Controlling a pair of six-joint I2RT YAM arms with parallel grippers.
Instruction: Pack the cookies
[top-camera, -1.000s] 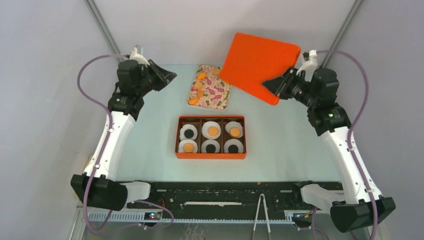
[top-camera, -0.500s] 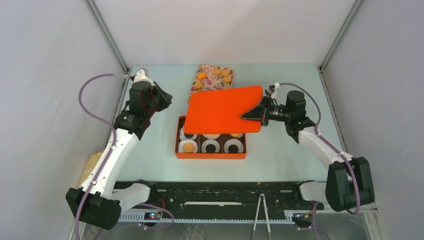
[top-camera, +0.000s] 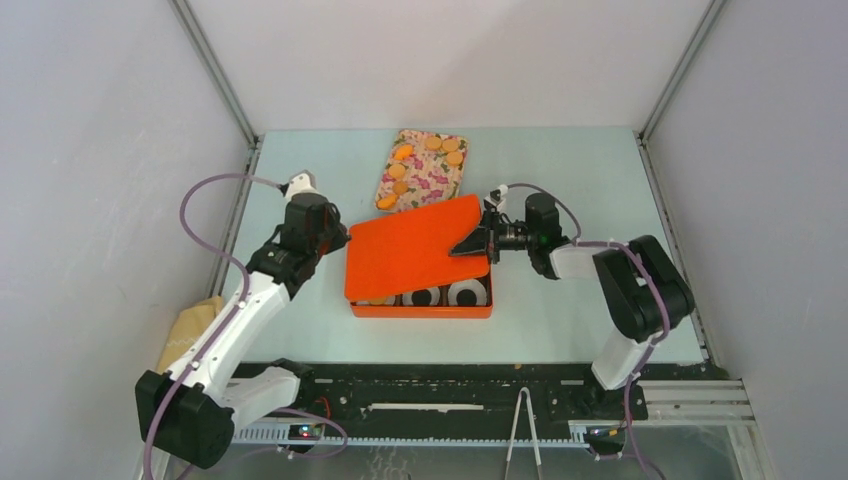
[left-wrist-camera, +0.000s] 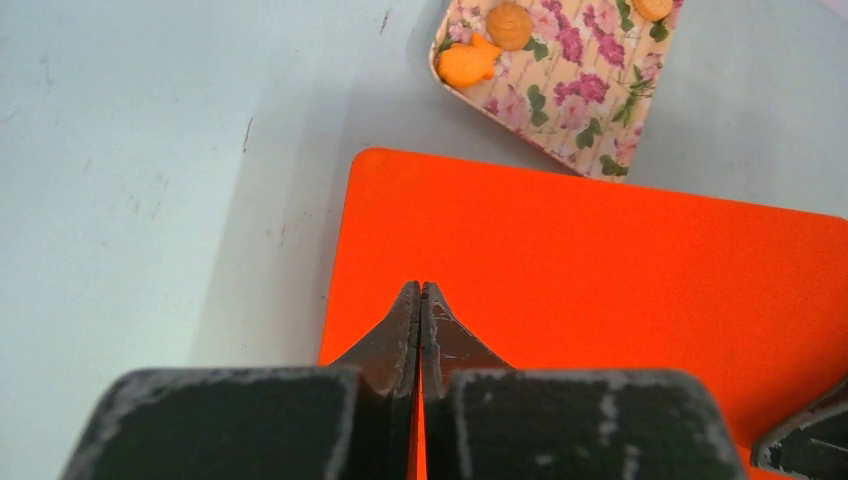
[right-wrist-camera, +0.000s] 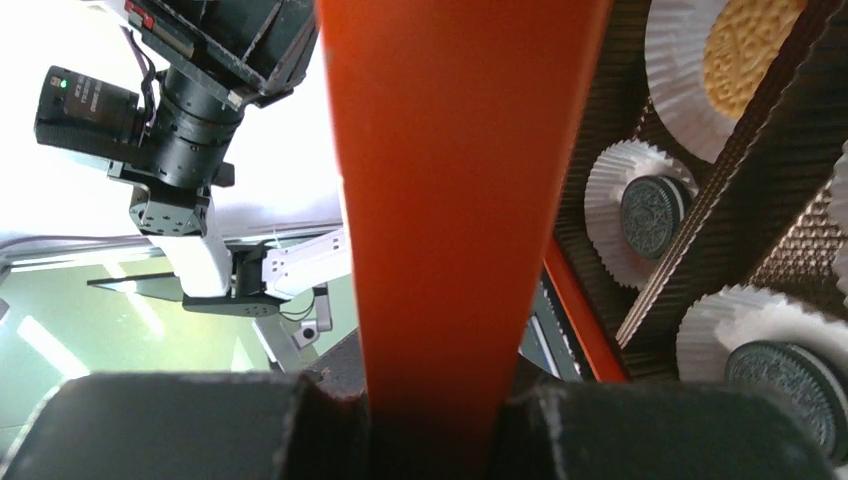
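My right gripper (top-camera: 474, 243) (right-wrist-camera: 440, 410) is shut on the right edge of a flat orange lid (top-camera: 415, 247) (right-wrist-camera: 450, 180). It holds the lid tilted over an orange box (top-camera: 425, 311), covering most of it. Black cookies (top-camera: 465, 296) (right-wrist-camera: 655, 208) and a tan cookie (right-wrist-camera: 745, 40) sit in white paper cups inside the box. My left gripper (top-camera: 338, 239) (left-wrist-camera: 420, 292) is shut and empty, its tips over the lid's left part (left-wrist-camera: 600, 270). Several orange-tan cookies (top-camera: 397, 171) (left-wrist-camera: 508, 24) lie on a floral tray (top-camera: 435, 180) (left-wrist-camera: 575, 75) behind the box.
Metal tongs (top-camera: 522, 432) lie on the rail in front of the table. A tan bag (top-camera: 188, 332) sits off the table's left edge. Grey walls close in the table at the left, back and right.
My right gripper has carried the lid down and to the left, from high at the back right to over the box. My left gripper has moved right and down to the lid's left edge.
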